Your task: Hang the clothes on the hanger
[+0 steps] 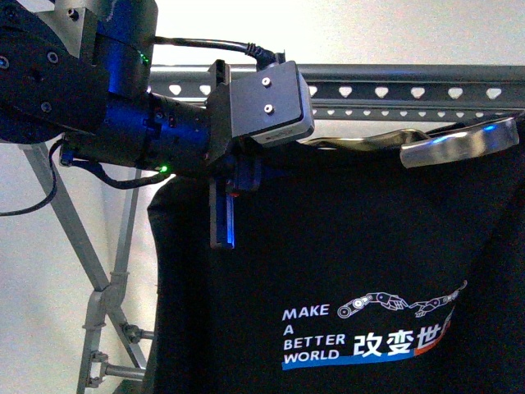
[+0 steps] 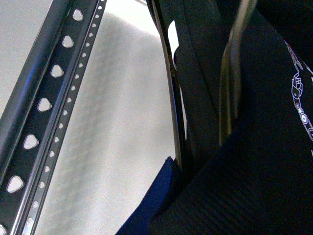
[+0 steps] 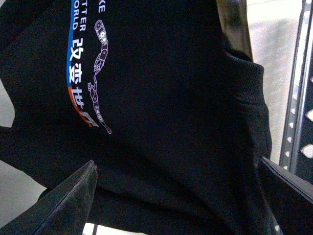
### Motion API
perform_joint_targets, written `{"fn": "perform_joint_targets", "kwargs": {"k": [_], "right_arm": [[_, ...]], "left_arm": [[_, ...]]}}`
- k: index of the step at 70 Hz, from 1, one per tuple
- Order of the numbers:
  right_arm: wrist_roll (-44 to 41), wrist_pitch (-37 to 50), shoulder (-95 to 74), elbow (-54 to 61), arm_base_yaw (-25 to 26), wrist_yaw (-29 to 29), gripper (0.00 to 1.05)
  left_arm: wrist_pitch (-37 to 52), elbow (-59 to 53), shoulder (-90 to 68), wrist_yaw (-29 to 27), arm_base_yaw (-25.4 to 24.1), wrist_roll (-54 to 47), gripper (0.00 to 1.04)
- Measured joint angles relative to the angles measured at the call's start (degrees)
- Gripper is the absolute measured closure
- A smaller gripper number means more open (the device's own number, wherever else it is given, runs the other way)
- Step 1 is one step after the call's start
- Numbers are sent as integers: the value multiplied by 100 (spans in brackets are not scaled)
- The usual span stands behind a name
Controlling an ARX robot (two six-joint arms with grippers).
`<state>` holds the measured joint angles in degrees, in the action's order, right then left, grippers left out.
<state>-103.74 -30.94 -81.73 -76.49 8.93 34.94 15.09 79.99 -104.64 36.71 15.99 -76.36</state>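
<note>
The black T-shirt (image 1: 344,246) hangs spread out in front of the grey rack, its white "MAKE A BETTER WORLD" print low down. The rack's punched strip (image 1: 394,88) runs just above the shirt's top edge. My left gripper (image 1: 232,187) is shut on the shirt's upper left corner, right below the strip. In the left wrist view the gripper (image 2: 171,196) pinches black cloth (image 2: 254,161) beside the strip (image 2: 44,105). My right gripper (image 3: 178,196) is open, its fingers (image 3: 73,196) spread on either side of the shirt (image 3: 171,98) without touching it.
A shiny curved bar (image 1: 459,144) lies along the shirt's top right edge and also shows in the left wrist view (image 2: 229,88). The rack's slanted legs (image 1: 78,234) stand at the left. A rack strip (image 3: 298,107) edges the right wrist view. A white wall is behind.
</note>
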Motion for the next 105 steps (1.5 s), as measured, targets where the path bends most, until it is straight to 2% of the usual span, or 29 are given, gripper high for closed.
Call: {"fn": "perform_joint_targets", "kwargs": {"k": [16,28,40,49,62,92,97,105], "right_arm": [[295,-533,-457,-730,-337,-111,7],[629,-505,-852,-1040,-450,-319,7],[542,-321,-1338,-1198,-411,-726,7],[466,-221,-1517,-1209,-369,-769,7],[372,-103,-1543,-1200,-337,-765,31],[-85,0,-1425,-988,-28,-496,95],[-96,-2,-1399,-984,24,-422,101],[-116,-52,-1342,-962,92,-328,101]], "left_arm": [[0,0,0,20,0,-17,92],[0,0,0,24,0,-31,92],[-7,0,0,-28,4,-63,92],[-11,0,0,-92,4,-109,92],[-11,0,0,-72,7,-173,92],[-22,-2,-11,-24,72,-337,94],[-22,-2,-11,-26,77,-374,94],[-22,-2,-11,-13,87,-385,94]]}}
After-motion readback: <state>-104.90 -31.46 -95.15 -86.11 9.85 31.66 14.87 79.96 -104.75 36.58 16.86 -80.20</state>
